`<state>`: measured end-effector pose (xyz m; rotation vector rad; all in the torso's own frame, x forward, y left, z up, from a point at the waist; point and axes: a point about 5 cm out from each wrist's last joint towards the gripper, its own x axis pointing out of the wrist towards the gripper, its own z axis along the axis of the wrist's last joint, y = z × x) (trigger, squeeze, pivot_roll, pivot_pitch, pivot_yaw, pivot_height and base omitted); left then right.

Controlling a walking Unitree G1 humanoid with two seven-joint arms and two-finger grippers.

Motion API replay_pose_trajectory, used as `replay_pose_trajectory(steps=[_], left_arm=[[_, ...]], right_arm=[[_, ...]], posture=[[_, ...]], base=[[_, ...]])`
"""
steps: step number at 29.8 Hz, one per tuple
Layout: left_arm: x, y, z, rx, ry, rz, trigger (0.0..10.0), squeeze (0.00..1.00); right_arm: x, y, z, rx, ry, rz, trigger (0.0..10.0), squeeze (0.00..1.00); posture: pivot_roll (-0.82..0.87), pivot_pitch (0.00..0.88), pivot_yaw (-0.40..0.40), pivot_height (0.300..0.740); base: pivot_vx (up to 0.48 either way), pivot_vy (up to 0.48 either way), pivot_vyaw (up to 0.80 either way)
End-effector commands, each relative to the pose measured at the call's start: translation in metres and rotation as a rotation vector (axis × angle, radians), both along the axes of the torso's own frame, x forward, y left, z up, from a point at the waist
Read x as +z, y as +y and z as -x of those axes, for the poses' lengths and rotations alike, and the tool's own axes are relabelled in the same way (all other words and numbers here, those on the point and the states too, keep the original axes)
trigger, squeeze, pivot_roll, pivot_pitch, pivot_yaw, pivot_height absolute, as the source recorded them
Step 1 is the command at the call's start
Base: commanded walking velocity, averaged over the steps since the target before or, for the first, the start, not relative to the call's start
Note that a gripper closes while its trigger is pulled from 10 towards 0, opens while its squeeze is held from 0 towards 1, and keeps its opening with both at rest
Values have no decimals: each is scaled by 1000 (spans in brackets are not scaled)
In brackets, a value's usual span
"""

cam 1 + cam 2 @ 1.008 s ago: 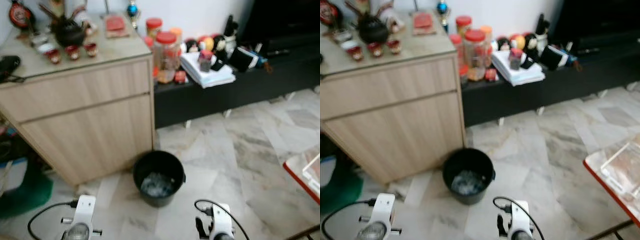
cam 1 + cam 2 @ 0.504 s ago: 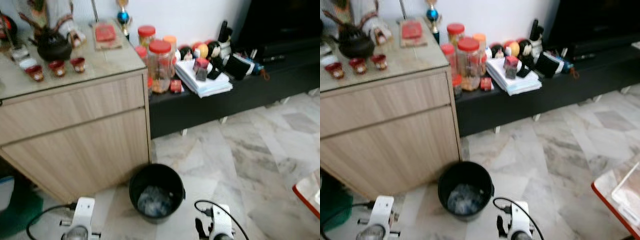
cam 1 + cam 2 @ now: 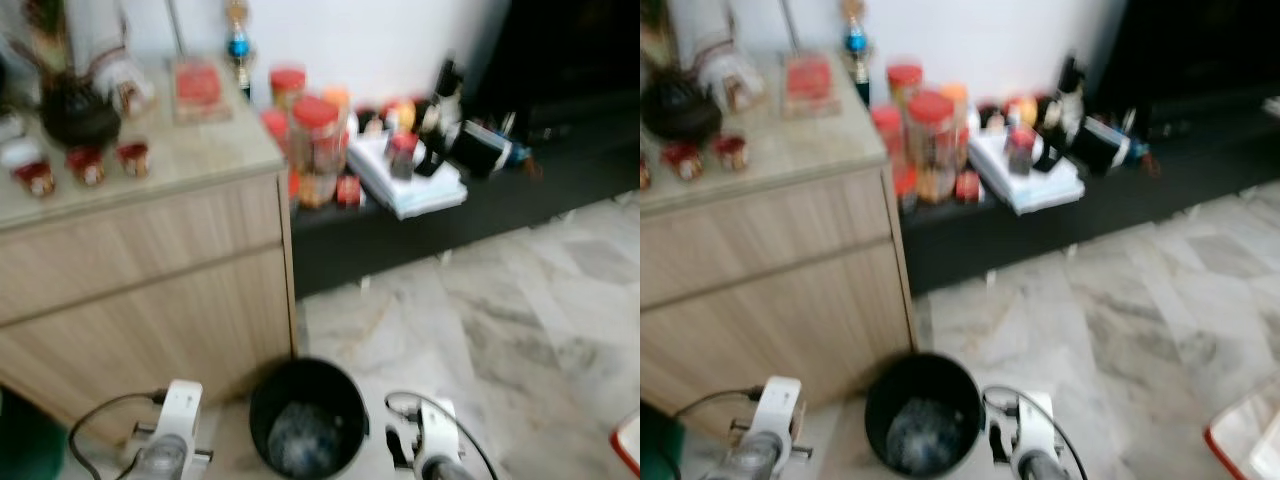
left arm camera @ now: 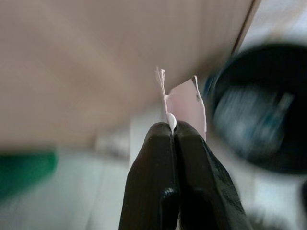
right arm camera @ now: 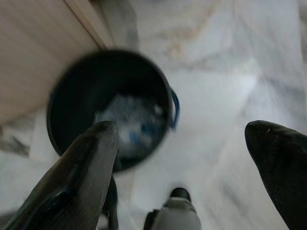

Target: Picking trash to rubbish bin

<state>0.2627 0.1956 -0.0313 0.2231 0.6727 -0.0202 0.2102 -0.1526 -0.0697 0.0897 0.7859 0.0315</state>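
Left gripper [image 4: 171, 129]: fingers pressed together, pinching a thin scrap of white/pinkish paper [image 4: 184, 103] that sticks out past the tips. It hangs low beside the wooden cabinet [image 3: 150, 270], just left of the bin.

Right gripper [image 5: 184, 143]: fingers spread wide, nothing between them, held above the floor just right of the bin.

Black rubbish bin [image 3: 308, 415] stands on the floor between the two arms, close against the cabinet's front corner. Pale crumpled trash [image 5: 127, 120] already lies in the bottom. The rim facing the robot is unobstructed.

Marble floor [image 3: 480, 320] to the right of the bin is open; a red-edged object [image 3: 1245, 440] cuts in at the far right corner.

Cabinet top carries a dark teapot [image 3: 75, 110] and small red cups [image 3: 85, 165]. Right of it, a low black bench [image 3: 440, 215] holds red-lidded jars [image 3: 315, 145], a stack of white paper [image 3: 410, 180] and mixed clutter. White wall behind. Head views are blurred.
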Motion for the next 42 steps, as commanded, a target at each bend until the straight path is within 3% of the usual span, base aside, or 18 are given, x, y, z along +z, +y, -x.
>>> replay_pose_trajectory(steps=[1, 4, 5, 6, 8, 13, 19, 25, 26, 27, 41, 42], left_arm=[[-4, -10, 4, -41, 18, 24, 10000, 0], [1, -23, -5, -101, 1, 60, 10000, 0], [9, -45, -16, -205, -13, 92, 10000, 0], [12, -53, -20, -236, -20, 108, 10000, 0], [14, -57, -21, -251, -24, 117, 10000, 0], [26, -89, -32, -319, -56, 214, 10000, 0], [29, -96, -33, -348, -70, 238, 10000, 0], [32, -99, -36, -359, -91, 226, 10000, 4], [33, -99, -37, -365, -94, 221, 10000, 373], [34, -100, -38, -375, -100, 210, 10000, 1000], [33, -93, -38, -360, -100, 193, 10000, 1000], [31, -87, -37, -359, -93, 144, 10000, 0]], right_arm=[[0, -7, 1, 3, -3, 19, 10000, 0], [5, -2, -8, 47, -31, 12, 10000, 0], [15, 7, -23, 112, -87, -14, 10000, 0], [19, 10, -28, 135, -108, -25, 10000, 0], [21, 11, -31, 147, -119, -31, 10000, 0], [43, 32, -55, 332, -199, -133, 10000, 0], [58, 44, -65, 451, -283, -200, 10000, 0], [65, 46, -71, 460, -324, -201, 10000, 0], [65, 46, -71, 460, -325, -201, 10000, 0], [66, 47, -72, 463, -330, -204, 10000, 0], [65, 45, -70, 475, -327, -199, 10000, 0], [60, 41, -67, 449, -309, -176, 10000, 0]], posture=[[-78, 53, -4, 740], [-83, 58, -5, 740], [-86, 59, -7, 740], [-92, 62, -9, 740], [-92, 62, -9, 740], [-111, 75, -20, 740], [-128, 84, -25, 740], [-138, 97, -36, 740], [-137, 99, -38, 740], [-135, 100, -39, 740], [-132, 96, -44, 740], [-130, 95, -43, 740]], base=[[0, 0, 0], [0, 0, 0], [0, 0, 0], [0, 0, 0], [0, 0, 0], [0, 0, 0], [0, 0, 0], [0, 0, 0], [0, 0, 0], [0, 0, 0], [0, 0, 0], [0, 0, 0]])
